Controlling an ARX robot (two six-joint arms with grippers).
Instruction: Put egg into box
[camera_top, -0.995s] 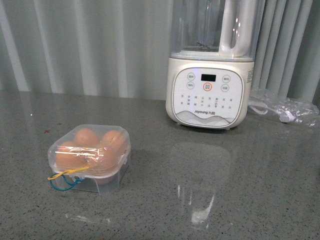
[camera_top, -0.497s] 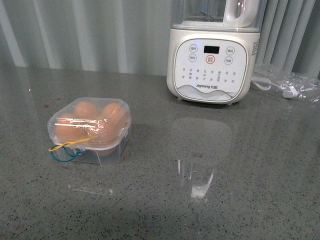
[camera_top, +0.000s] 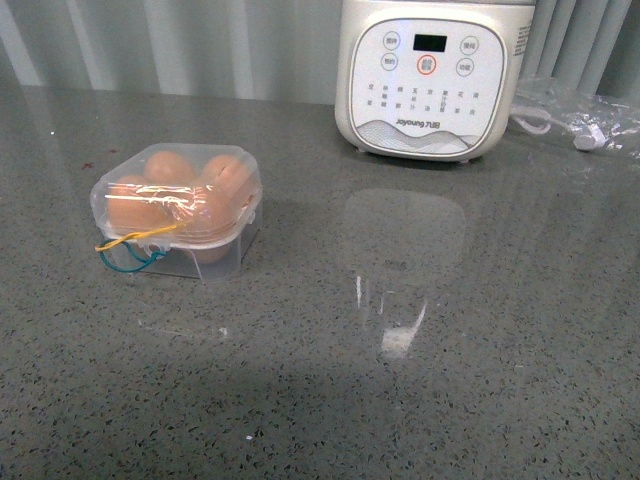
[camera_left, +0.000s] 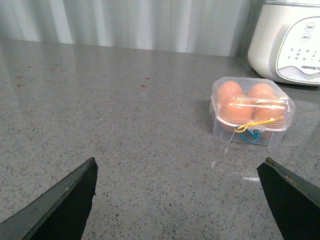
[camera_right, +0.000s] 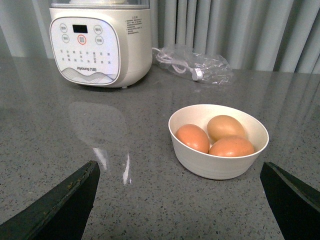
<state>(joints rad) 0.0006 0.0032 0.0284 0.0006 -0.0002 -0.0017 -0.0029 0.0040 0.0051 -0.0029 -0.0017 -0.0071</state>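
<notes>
Against the earlier front view, we note the blender (camera_top: 432, 75) sits higher in frame, its jug now cut off; the box (camera_top: 178, 210) at left sits higher too. We find the box shut, lid down, eggs (camera_top: 207, 205) in its cells. A bowl (camera_right: 218, 141) holds three more eggs. The blender panel reads "Joyoung". Both grippers (camera_left: 177, 200) (camera_right: 180, 200) stand wide apart, empty.

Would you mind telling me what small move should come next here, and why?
Probably lower the left hand toward the box to unhook its yellow and blue loops: the lid is shut over what look like four eggs, both hands are open and empty, and the bowl holds three more.
</notes>
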